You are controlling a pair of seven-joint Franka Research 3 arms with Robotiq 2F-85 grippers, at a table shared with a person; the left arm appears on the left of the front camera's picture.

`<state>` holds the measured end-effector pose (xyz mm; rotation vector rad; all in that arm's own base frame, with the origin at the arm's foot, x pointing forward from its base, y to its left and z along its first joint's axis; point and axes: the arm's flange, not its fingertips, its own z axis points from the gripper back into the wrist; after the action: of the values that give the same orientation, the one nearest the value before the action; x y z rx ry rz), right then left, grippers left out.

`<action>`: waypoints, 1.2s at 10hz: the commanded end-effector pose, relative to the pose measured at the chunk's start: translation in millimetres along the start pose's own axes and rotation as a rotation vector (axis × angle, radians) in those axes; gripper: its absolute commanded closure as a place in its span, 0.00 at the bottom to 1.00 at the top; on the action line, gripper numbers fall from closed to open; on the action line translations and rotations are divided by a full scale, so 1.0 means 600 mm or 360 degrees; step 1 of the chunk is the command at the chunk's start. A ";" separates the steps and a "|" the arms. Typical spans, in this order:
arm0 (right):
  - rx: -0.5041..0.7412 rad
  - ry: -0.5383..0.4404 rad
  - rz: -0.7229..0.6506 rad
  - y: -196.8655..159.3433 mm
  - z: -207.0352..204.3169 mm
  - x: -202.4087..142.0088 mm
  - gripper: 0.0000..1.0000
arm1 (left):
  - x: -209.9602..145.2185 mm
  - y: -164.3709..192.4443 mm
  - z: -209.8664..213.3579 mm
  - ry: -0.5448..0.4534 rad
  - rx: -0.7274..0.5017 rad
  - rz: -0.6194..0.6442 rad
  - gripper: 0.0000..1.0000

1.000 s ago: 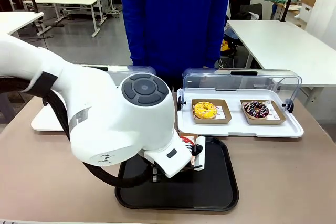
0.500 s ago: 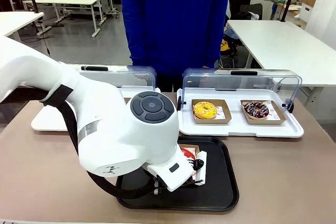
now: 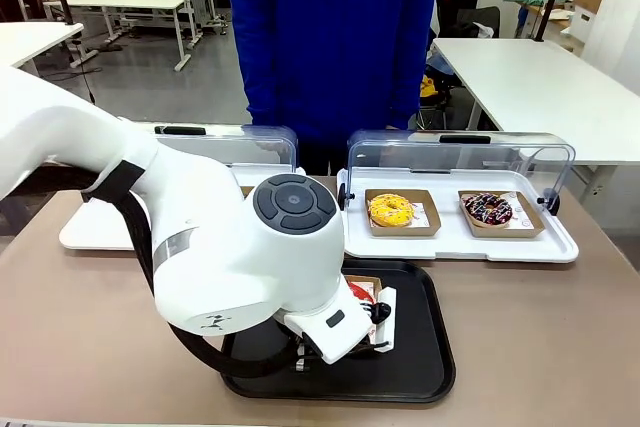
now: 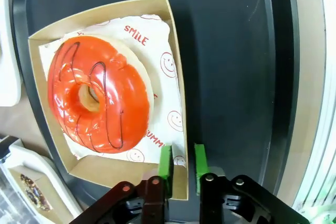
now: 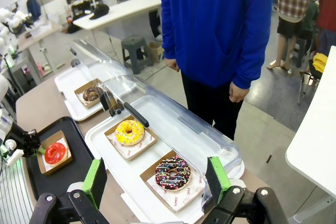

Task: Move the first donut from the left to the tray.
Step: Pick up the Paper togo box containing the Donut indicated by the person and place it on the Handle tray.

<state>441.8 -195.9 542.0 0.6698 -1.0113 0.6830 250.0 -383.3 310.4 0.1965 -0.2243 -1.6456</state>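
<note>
**Red donut sits on the black tray**

Your glossy red-glazed ring donut (image 4: 98, 94) lies in its small brown cardboard tray (image 4: 176, 66), which rests flat on the large black plastic tray (image 4: 231, 51). Treat it as light, soft and sticky: take the stiff cardboard wall, never the glaze. The left gripper (image 4: 182, 162) straddles that wall, pads slightly apart, no longer pinching. Beyond the black tray, the right gripper (image 5: 157, 179) hangs wide open.
</note>
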 end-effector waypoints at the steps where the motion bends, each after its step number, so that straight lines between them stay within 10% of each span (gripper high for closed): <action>1: 0.0006 -0.0016 0.0012 0.002 -0.001 0.003 0.00 | -0.009 0.009 0.027 -0.0045 -0.0030 0.0082 0.37; 2: 0.0006 -0.0016 0.0012 0.002 -0.001 0.003 0.00 | -0.020 0.015 0.052 -0.0076 -0.0038 0.0106 0.00; 12: 0.0006 -0.0016 0.0012 0.002 -0.001 0.003 0.00 | -0.039 0.047 0.129 -0.0118 -0.0024 0.0132 0.00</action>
<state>441.8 -195.9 542.0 0.6697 -1.0112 0.6829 260.3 -356.6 392.1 0.1141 -0.2601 -1.5829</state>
